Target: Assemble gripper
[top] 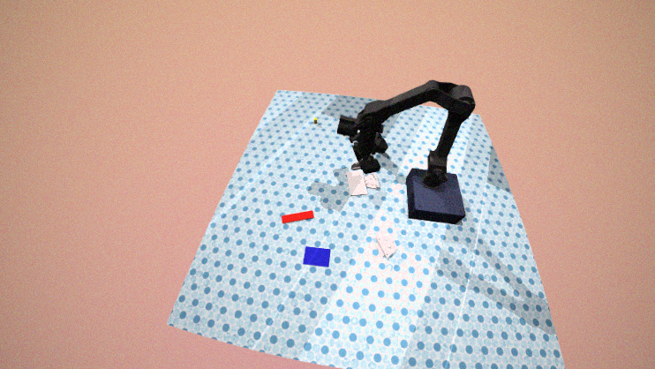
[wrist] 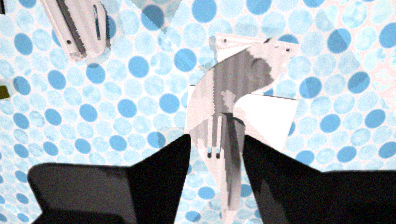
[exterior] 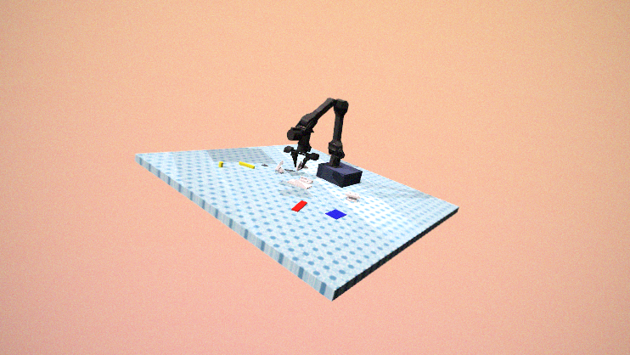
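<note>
White and curved, a jaw [wrist: 202, 107] was gripped between the black fingers of the pincer [top: 362, 169] [exterior: 299, 167] [wrist: 215, 140], above the pale base [top: 357, 183] [exterior: 300, 183] [wrist: 267, 120]. Another pale part [exterior: 279, 167] [wrist: 75, 30] stood near them on the dotted tabletop [top: 256, 293] [exterior: 264, 211] [wrist: 135, 90]. Well apart from the pincer, a red bar [top: 297, 216] [exterior: 299, 205] lay near a blue rectangle [top: 316, 256] [exterior: 335, 214], with one more pale piece [top: 386, 244] [exterior: 351, 197] closer to the arm's dark stand [top: 432, 210] [exterior: 328, 175].
</note>
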{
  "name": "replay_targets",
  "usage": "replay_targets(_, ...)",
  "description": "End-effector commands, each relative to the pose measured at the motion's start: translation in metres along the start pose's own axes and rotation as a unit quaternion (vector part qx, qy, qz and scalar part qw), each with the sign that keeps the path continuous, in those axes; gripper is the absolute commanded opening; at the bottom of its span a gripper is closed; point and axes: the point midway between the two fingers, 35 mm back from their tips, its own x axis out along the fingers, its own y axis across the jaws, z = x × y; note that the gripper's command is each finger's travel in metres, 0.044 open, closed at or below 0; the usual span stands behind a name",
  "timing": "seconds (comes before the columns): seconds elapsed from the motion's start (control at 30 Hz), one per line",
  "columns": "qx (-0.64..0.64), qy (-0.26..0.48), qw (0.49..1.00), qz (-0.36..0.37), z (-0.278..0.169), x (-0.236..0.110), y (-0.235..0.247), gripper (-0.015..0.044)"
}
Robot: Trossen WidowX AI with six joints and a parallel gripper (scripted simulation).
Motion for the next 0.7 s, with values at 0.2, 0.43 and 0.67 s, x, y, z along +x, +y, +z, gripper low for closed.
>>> replay_targets(0.2, -0.003, 0.001, 1.0, 0.0, -0.001, 0.0, 0.0, 0.0134)
replay_targets(0.43, -0.003, 0.001, 1.0, 0.0, -0.002, 0.006, 0.0, 0.0134)
replay_targets(0.67, -0.003, 0.001, 1.0, 0.0, -0.002, 0.017, 0.001, 0.0134)
